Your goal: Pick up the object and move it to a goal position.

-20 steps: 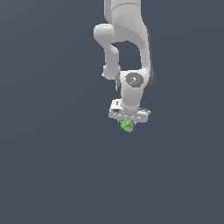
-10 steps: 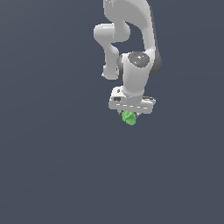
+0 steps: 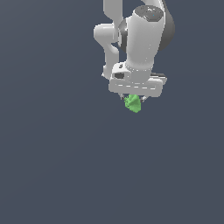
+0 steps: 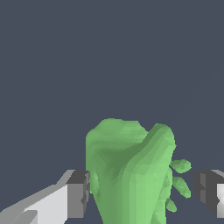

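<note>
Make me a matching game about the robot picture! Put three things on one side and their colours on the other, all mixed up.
Things:
1. the lumpy object
2. the pincer
3. the background

Colours:
A. plain dark grey-blue
B. bright green
C. white body with dark grey fingertips

Right pairs: 1-B, 2-C, 3-A

Nothing around my tool [image 3: 132, 99] but flat dark grey on every side; only the green object [image 3: 133, 104] sits between my fingers [image 4: 78, 194], filling most of that gap.
</note>
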`<move>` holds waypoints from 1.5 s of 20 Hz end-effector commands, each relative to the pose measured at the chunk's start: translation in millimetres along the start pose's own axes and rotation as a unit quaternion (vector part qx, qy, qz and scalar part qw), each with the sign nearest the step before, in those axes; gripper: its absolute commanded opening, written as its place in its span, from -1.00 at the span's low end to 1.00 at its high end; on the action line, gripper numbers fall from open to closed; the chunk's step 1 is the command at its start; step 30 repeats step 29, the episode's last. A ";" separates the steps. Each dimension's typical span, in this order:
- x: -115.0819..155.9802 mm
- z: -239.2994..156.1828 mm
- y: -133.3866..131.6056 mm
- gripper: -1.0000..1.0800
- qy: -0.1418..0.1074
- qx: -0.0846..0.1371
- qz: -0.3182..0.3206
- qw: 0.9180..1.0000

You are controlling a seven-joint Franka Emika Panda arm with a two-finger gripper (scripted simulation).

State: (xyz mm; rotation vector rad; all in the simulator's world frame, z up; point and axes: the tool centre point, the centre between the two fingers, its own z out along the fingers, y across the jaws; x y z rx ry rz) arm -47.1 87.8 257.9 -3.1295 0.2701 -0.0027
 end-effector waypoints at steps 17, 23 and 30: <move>9.2 -170.6 -7.3 -1.00 -0.001 0.000 0.000 1.000; 11.9 -192.8 -8.7 -1.00 -0.001 0.000 0.000 1.000; 12.9 -199.5 -9.3 -1.00 -0.001 0.000 0.000 1.000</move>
